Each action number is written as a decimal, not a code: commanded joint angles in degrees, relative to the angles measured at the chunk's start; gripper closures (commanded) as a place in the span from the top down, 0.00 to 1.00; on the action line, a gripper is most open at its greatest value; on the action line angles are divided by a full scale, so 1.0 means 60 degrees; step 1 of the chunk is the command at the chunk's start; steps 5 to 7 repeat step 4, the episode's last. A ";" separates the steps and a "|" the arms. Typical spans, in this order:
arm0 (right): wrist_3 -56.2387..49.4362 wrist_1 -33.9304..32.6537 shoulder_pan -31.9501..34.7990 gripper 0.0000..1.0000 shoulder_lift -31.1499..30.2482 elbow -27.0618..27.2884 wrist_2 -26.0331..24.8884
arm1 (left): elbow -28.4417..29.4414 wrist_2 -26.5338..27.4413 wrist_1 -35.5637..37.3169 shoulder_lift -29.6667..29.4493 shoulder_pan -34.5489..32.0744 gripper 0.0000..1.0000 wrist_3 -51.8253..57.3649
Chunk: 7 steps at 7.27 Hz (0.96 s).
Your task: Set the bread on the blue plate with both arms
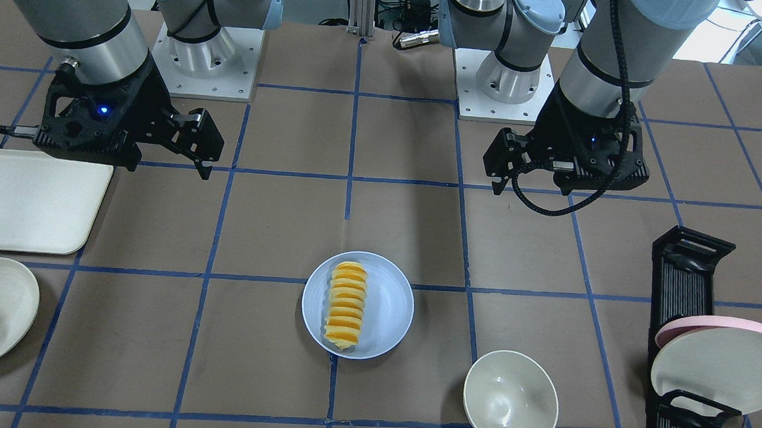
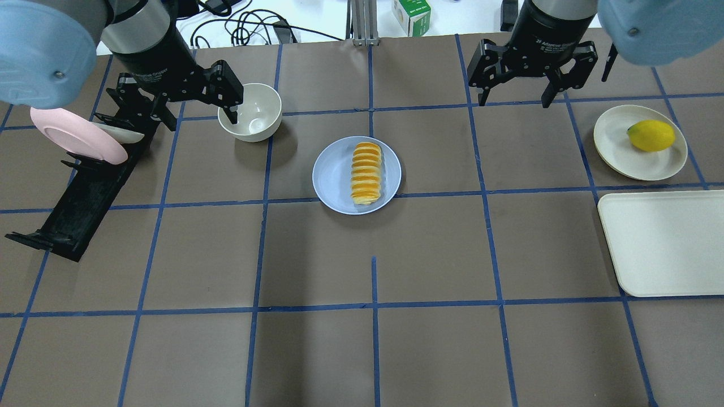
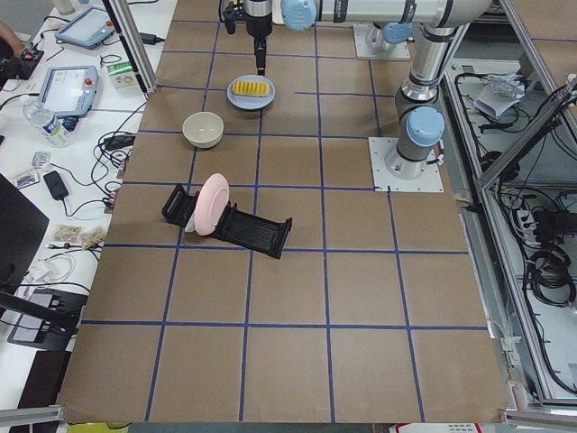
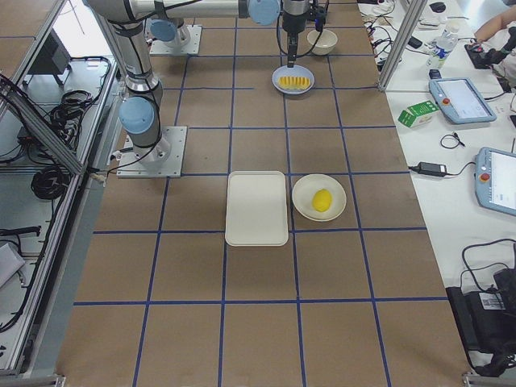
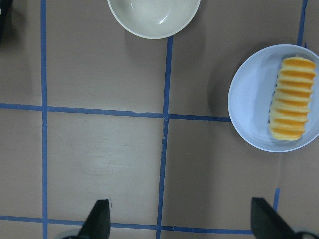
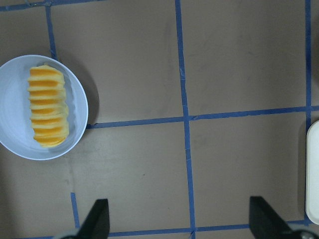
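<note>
The bread (image 2: 366, 172), a sliced orange-yellow toy loaf, lies on the blue plate (image 2: 334, 175) at the table's middle; both also show in the front view, bread (image 1: 345, 305) on plate (image 1: 386, 305). My left gripper (image 2: 198, 116) is open and empty, raised beside the white bowl, well left of the plate. My right gripper (image 2: 515, 102) is open and empty, raised well right of the plate. The left wrist view shows the bread (image 5: 293, 98) at its right edge. The right wrist view shows the bread (image 6: 46, 106) at its left edge.
A white bowl (image 2: 251, 113) stands left of the plate. A black dish rack (image 2: 85, 198) holds a pink plate (image 2: 76, 135) and a white plate at far left. A cream plate (image 2: 611, 141) with a yellow fruit (image 2: 650, 135) and a cream tray (image 2: 662, 243) sit at right.
</note>
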 commanded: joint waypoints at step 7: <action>-0.0060 -0.0388 0.0020 1.00 -0.0051 0.0430 -0.0128 | 0.0148 0.0019 0.0090 -0.0112 -0.0096 1.00 0.0024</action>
